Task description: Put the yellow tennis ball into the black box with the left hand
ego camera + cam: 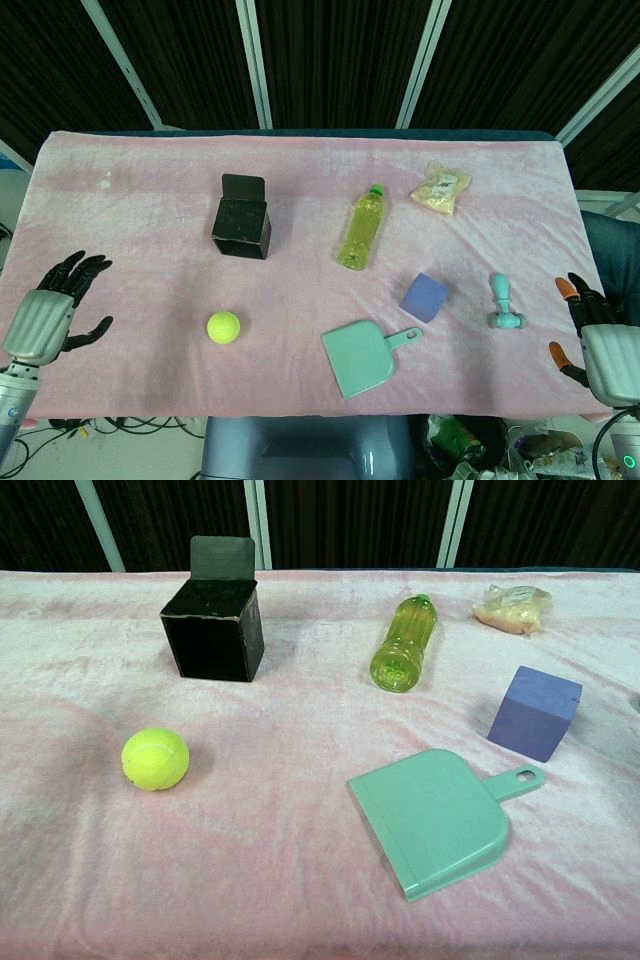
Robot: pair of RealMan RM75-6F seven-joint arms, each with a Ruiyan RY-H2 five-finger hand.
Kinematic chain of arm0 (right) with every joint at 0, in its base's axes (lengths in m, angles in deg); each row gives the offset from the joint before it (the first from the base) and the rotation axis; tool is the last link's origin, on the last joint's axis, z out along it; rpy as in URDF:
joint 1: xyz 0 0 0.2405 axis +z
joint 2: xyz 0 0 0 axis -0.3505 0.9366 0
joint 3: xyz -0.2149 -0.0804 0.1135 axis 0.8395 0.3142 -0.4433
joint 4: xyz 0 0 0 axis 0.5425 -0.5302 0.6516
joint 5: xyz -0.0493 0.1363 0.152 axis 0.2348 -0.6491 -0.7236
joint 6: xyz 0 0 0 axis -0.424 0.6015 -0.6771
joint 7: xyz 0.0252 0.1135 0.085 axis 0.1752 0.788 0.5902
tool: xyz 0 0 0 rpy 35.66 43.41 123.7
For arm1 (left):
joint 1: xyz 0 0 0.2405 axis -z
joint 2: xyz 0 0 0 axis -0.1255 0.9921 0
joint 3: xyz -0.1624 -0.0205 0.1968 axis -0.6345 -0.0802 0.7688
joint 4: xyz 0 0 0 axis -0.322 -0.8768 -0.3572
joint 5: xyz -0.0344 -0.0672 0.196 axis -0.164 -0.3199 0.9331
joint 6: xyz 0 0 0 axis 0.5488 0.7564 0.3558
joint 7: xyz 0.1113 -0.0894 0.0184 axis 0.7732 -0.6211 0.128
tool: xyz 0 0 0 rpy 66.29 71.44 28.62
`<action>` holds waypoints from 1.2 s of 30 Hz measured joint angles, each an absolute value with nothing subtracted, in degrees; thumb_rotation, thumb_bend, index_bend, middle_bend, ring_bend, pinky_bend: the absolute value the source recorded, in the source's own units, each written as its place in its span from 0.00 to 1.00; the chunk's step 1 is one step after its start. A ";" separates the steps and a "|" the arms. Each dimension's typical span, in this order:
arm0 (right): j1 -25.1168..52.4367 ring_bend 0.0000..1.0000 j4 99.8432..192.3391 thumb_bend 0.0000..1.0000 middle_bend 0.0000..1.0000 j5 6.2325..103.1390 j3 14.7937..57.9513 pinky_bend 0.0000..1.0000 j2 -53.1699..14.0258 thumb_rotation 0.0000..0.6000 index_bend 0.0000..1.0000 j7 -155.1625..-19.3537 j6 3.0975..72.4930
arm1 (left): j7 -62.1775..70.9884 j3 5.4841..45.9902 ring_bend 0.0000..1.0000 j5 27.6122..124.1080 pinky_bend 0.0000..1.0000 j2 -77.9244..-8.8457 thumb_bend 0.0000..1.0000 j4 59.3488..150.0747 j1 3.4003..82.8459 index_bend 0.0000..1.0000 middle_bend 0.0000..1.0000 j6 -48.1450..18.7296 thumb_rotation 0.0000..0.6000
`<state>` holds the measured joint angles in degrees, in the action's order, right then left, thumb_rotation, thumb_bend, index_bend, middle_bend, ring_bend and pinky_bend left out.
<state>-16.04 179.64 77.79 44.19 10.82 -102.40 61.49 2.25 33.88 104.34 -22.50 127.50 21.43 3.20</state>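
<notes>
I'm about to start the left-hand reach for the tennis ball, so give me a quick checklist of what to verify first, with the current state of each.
1. Left hand empty, fingers apart: ok.
2. Yellow tennis ball lying free on the pink cloth, nothing touching it: ok.
3. Path from left hand to ball free of objects: ok, only bare cloth between them.
4. Black box upright with flap raised, opening facing up: ok.
5. Box interior empty: cannot tell, too dark.
6. Right hand out of the way at the far right edge, holding nothing: ok.
</notes>
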 measured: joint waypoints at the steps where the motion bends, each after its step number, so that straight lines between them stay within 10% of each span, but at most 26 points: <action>1: -16.50 0.16 178.17 0.23 0.06 78.19 44.53 0.32 9.99 1.00 0.10 -102.48 61.98 | 1.83 34.70 0.10 104.37 0.26 -22.38 0.27 127.33 21.04 0.16 0.15 2.93 1.00; 11: -18.19 0.16 167.50 0.23 0.06 80.33 46.08 0.32 3.31 1.00 0.10 -98.40 62.56 | 3.50 37.09 0.39 104.57 0.56 -26.08 0.30 125.02 20.65 0.39 0.44 -1.48 1.00; 21: -18.46 0.16 167.83 0.24 0.06 78.72 45.51 0.32 3.54 1.00 0.10 -97.01 61.63 | 6.67 37.14 0.71 104.88 0.89 -32.54 0.68 120.86 23.45 0.79 0.81 -7.46 1.00; 36: -18.57 0.16 168.67 0.24 0.06 77.57 45.64 0.32 4.10 1.00 0.10 -97.51 59.66 | 10.71 37.71 0.79 105.16 0.96 -40.20 0.69 120.91 26.89 0.87 0.89 -13.87 1.00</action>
